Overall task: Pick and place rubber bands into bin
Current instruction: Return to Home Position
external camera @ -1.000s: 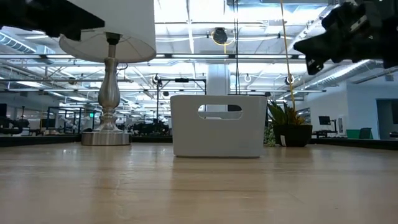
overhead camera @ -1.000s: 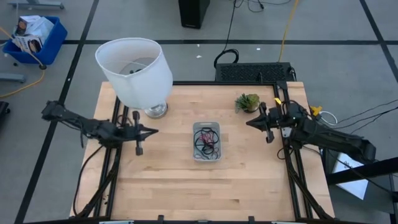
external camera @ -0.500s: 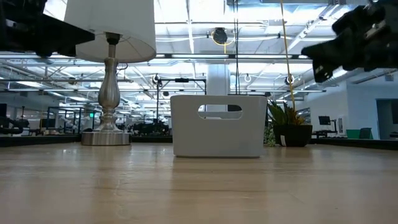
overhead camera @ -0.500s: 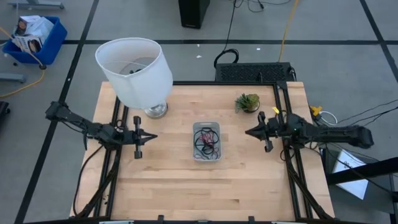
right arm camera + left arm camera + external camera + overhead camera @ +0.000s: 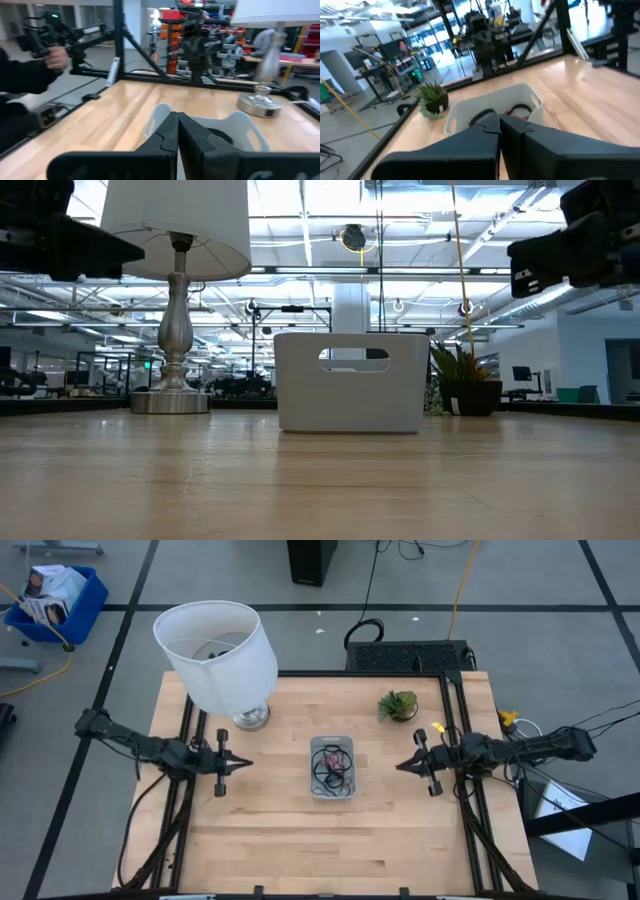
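Ok, L to R, everything ref'd to the bin.

Left gripper (image 5: pixel 243 764): you've got it well left of the bin (image 5: pixel 312 768), about level w/ the bin's middle. Tips aim at the bin, no contact. Low view has it higher than the bin's top edge, clear of the table (image 5: pixel 270 840). Its fingers (image 5: pixel 470 145) are pressed together in the wrist cam w/ nothing between them, so closed and empty.

Lamp (image 5: pixel 215 655): behind-left of the bin, apart from it.

Bin: roughly mid-table, upright, long side running front to back. Rubber bands (image 5: pixel 332 762) are inside it, a tangle of black loops plus some red. From above they're all within the rim. Can't give you a count, too tangled.

Potted plant (image 5: pixel 398 704): behind-right of the bin, apart from it.

Right gripper (image 5: pixel 402 765): right of the bin, level w/ the bin's middle, tips aimed at it, not touching. Also above the bin's top edge in low view. Fingers (image 5: pixel 155 145) meet tip to tip in its wrist cam, so closed and holding nothing.

Right wrist cam also shows a person's hand (image 5: pixel 55 56) gripping a dark handle, beyond the bin and off the table.
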